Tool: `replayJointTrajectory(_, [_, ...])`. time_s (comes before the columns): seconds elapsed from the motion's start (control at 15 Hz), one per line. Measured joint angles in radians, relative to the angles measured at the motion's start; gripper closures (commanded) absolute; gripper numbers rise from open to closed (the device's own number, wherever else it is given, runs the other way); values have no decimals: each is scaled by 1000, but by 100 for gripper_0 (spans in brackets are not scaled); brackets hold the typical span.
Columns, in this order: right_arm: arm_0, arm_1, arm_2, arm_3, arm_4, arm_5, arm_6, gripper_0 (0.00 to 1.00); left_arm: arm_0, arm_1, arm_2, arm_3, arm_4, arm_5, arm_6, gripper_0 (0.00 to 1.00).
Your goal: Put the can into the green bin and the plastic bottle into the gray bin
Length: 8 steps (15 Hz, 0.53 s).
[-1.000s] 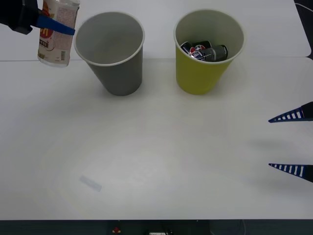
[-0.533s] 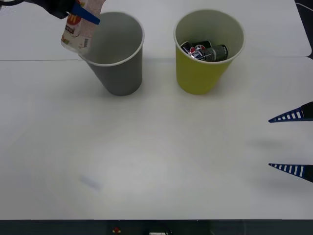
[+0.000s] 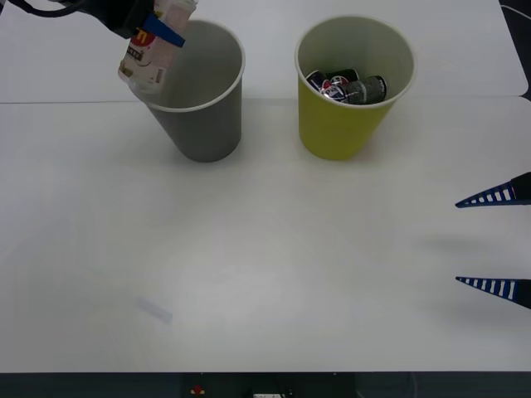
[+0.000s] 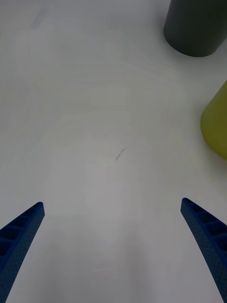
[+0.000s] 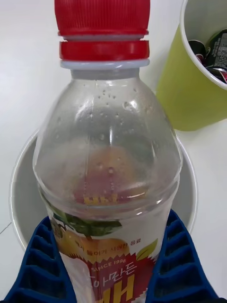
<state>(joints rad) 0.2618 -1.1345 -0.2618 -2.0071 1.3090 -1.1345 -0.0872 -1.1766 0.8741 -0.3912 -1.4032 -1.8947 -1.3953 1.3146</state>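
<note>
My left gripper [image 3: 158, 29] is shut on the plastic bottle [image 3: 148, 56], holding it tilted above the left rim of the gray bin [image 3: 199, 116]. In the left wrist view the bottle [image 5: 106, 156] with its red cap fills the space between my blue fingers [image 5: 38, 265], with the gray bin's opening [image 5: 21, 189] right beneath it. The green bin [image 3: 344, 112] stands to the right of the gray one, and a dark can [image 3: 348, 85] lies inside it. My right gripper [image 3: 494, 242] hangs open at the table's right edge, far from both bins.
A faint pale smudge [image 3: 154, 310] marks the white table near its front left. The right wrist view shows bare table [image 4: 109, 156] between my open fingers, with the gray bin [image 4: 196, 28] and green bin [image 4: 215, 128] beyond.
My left gripper carried the bottle rightward, from left of the gray bin to over its left rim, tilting it. The right arm stayed still.
</note>
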Motion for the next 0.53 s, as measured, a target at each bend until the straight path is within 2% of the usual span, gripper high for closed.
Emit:
replayJointTrajectory(0.07, [0, 0, 0, 0, 0, 0, 0, 0, 0, -2, -1, -1, 1, 0, 0, 6])
replayJointTrajectory(0.13, [0, 0, 0, 0, 0, 0, 0, 0, 0, -3, -1, -5, 0, 1, -1, 0])
replayJointTrajectory(0.53, [0, 0, 0, 0, 0, 0, 0, 0, 3, -1, 9, -54, 22, 2, -22, 0])
